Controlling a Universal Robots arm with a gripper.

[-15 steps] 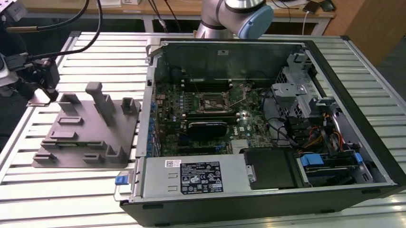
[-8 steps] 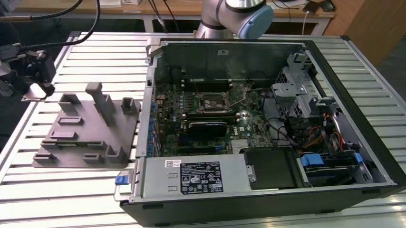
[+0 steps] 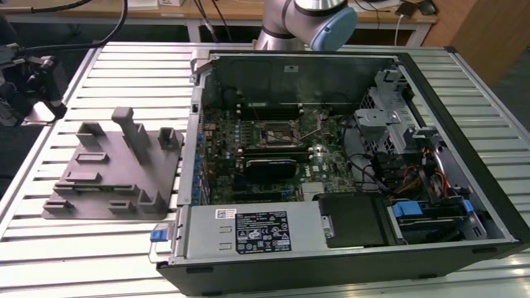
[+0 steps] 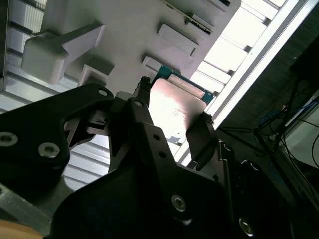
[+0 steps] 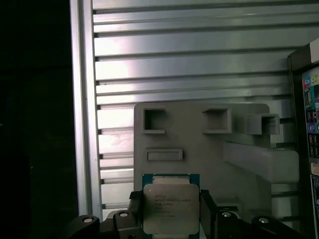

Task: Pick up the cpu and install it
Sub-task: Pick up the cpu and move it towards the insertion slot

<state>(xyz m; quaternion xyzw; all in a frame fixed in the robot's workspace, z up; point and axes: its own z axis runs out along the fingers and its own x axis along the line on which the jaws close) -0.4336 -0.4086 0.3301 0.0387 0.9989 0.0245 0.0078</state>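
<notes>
Slatted table (image 3: 91,248): bare strips around the grey fixture block (image 3: 108,180). Open computer case (image 3: 331,267) just beside the block, walling the exterior view's right. Posts (image 3: 124,130) rise from the block. Gripper (image 5: 171,216) clamps the cpu (image 5: 170,199) by two edges, over the block's rim.

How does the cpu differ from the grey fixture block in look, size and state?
The cpu is shiny silver with a green rim; the fixture block is matte grey. The cpu is flat and much smaller; the fixture block is broad, with pockets and posts. The cpu is held in the gripper's jaws; the fixture block lies on the table.
</notes>
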